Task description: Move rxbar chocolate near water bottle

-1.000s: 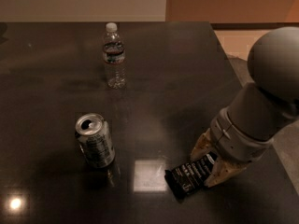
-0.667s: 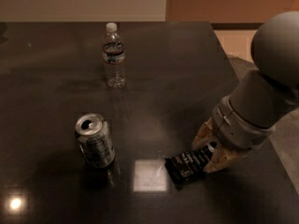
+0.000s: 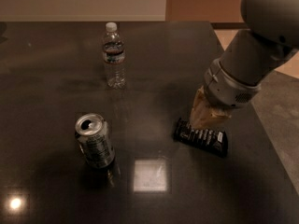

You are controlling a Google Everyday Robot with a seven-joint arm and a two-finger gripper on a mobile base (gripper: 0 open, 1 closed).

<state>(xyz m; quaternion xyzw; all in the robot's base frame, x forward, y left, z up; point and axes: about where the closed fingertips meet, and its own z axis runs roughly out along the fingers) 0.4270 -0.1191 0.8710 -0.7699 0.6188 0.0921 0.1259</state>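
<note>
Reaching down over the right part of the table [image 3: 51, 83], my gripper [image 3: 200, 121] has let go of the bar [image 3: 208, 139], its tan fingers [image 3: 205, 110] just above the far long edge near the left end. The bar sits about level, its long side running left to right with a slight tilt, against the dark top; I cannot tell whether it touches the surface. It is near the table's right edge, which runs diagonally just beyond my arm, with floor past it.

The bottle [image 3: 114, 55] stands upright toward the far side, left of centre, a little in from the far edge and well apart from the bar. The can [image 3: 95, 141] stands upright at the near left, well apart from both. From bar to bottle an open stretch of tabletop runs up and to the left, and the can sits on the near side of that line. A bright square reflection [image 3: 149, 175] lies between can and bar, nearer the front.
</note>
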